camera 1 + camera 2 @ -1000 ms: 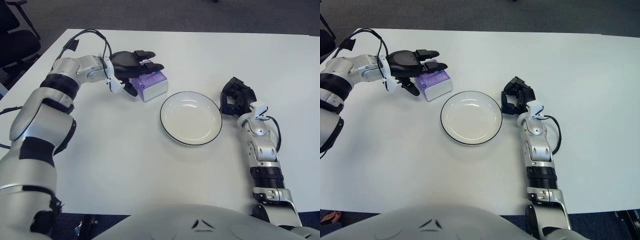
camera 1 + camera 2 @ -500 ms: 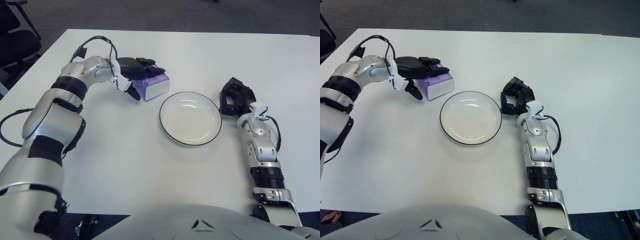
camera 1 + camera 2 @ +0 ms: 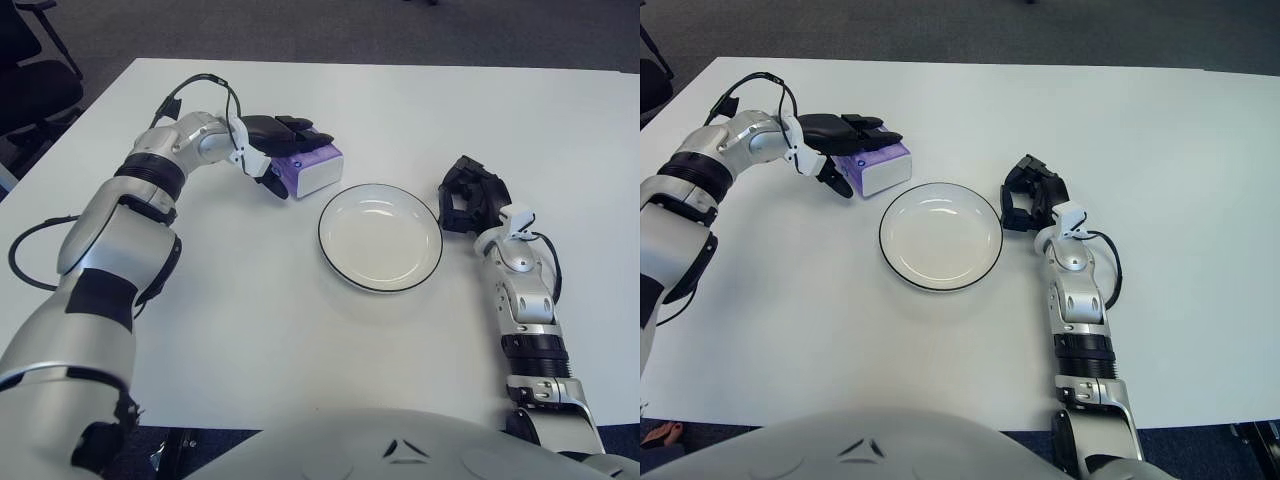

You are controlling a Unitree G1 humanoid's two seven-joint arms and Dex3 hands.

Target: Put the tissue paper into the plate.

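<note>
The tissue paper is a small purple and white pack (image 3: 318,172) lying on the white table just up and left of the plate. My left hand (image 3: 294,158) covers its left half, black fingers (image 3: 290,128) laid flat over the top and the thumb (image 3: 272,186) against its near left side, not yet gripping it. The white plate (image 3: 380,237) with a dark rim sits at the table's middle and holds nothing. At the plate's right edge is my right hand (image 3: 468,196), fingers curled, holding nothing.
The white table (image 3: 300,340) carries nothing else. A black office chair (image 3: 30,70) stands off the far left corner, beyond the table edge. Dark carpet lies behind the far edge.
My left arm has stretched further out and the hand has settled lower over the pack. The pack has slid slightly right toward the plate. The right hand has not moved.
</note>
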